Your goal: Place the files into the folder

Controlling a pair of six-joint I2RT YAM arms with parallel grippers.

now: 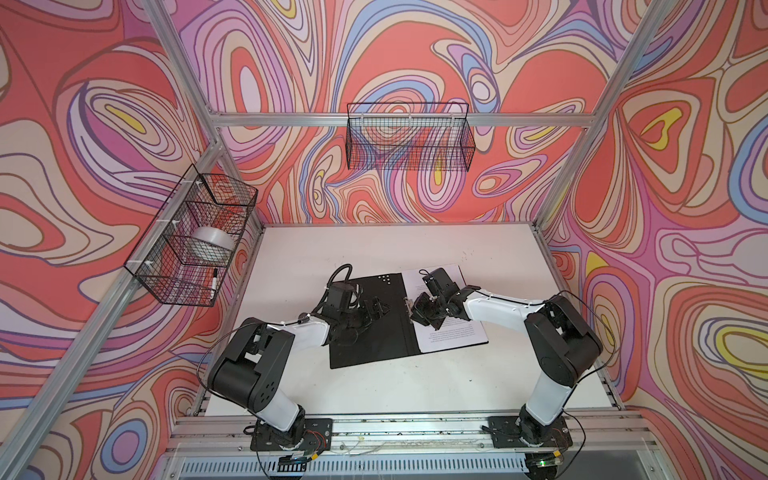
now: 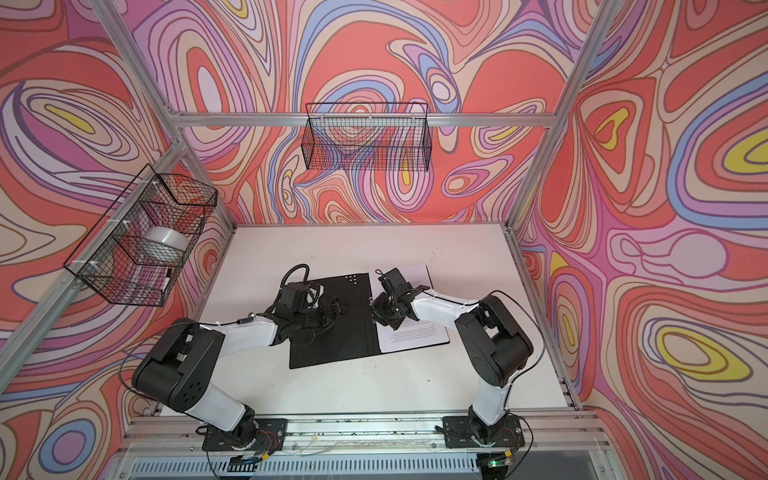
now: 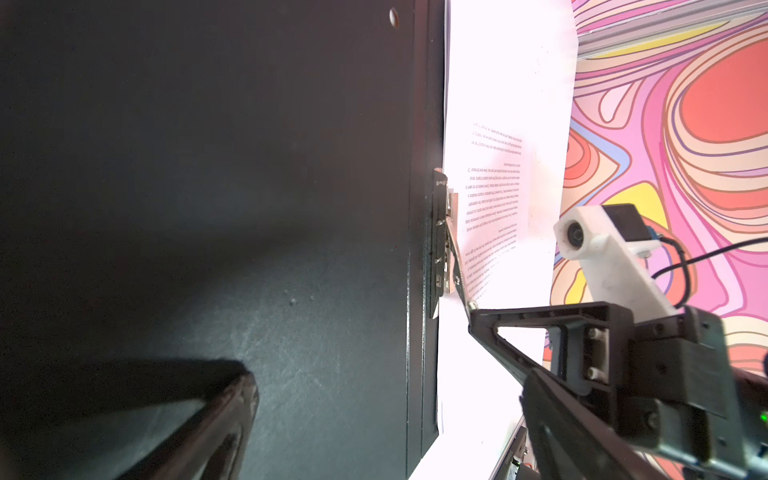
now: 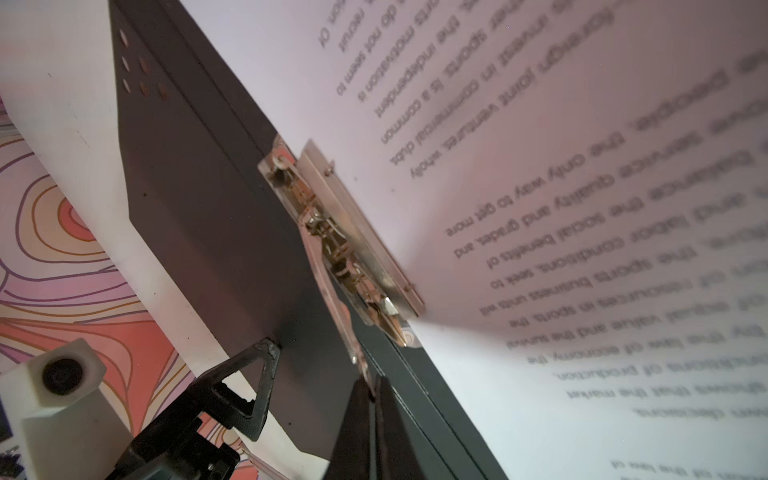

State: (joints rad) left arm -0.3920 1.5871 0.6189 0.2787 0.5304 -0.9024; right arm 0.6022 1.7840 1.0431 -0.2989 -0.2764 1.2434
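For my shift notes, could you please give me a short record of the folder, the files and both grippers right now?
folder: open flat on the table, black inside faces up
files: on the folder's right half, edge against the metal clip by the spine
right gripper: shut on the clip lever
left gripper: open, above the left half, one fingertip apparently touching it
status: folder not yet closed

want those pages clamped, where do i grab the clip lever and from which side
Its free tip: the lever is a thin metal strip angling up off the clip beside the spine. Come end-on at that tip, pinching its flat faces, as the shut right end effector does now.
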